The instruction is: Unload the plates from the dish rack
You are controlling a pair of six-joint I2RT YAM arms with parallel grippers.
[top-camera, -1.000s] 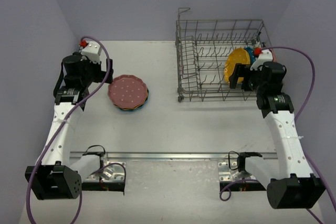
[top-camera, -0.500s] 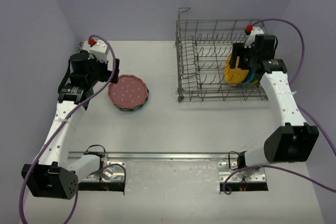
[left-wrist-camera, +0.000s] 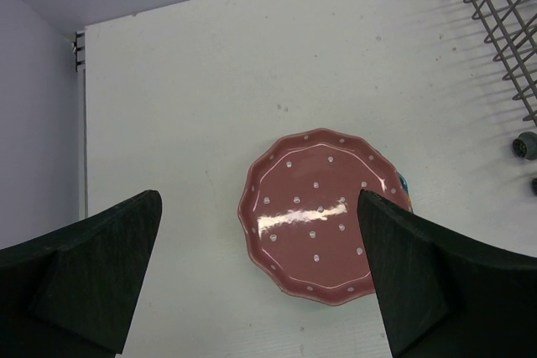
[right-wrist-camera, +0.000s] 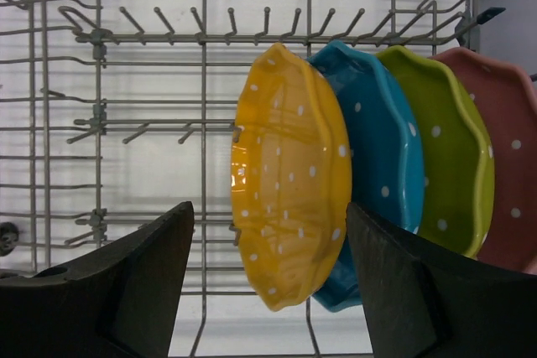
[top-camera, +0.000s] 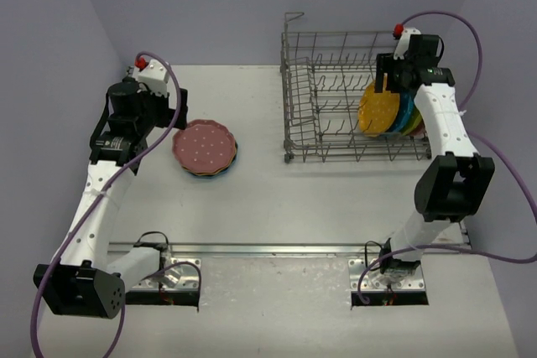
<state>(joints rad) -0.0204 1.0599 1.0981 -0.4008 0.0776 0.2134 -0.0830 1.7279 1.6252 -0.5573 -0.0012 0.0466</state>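
Note:
The grey wire dish rack [top-camera: 336,123] stands at the back right. Upright in it are an orange-yellow plate [right-wrist-camera: 289,182], a teal-blue one [right-wrist-camera: 382,165], a yellow-green one [right-wrist-camera: 445,157] and a pink one [right-wrist-camera: 508,148]. My right gripper [right-wrist-camera: 270,211] hangs open over the rack. Its jaws stand either side of the orange-yellow plate's [top-camera: 377,111] rim, with a gap on both sides. Another pink plate [left-wrist-camera: 323,215] lies flat on the table on a small stack, with a teal rim [left-wrist-camera: 404,184] showing beneath it. My left gripper [left-wrist-camera: 258,207] is open and empty above it.
The rack's left half [right-wrist-camera: 151,37] holds only bare tines. Its taller wire side [top-camera: 294,48] rises at the back left. A rack foot [left-wrist-camera: 526,146] shows at the right of the left wrist view. Purple walls close in the table at the back and sides.
My right arm has moved back over the plates inside the rack, towards their far edge, and its jaws have narrowed somewhat. The left arm has barely shifted.

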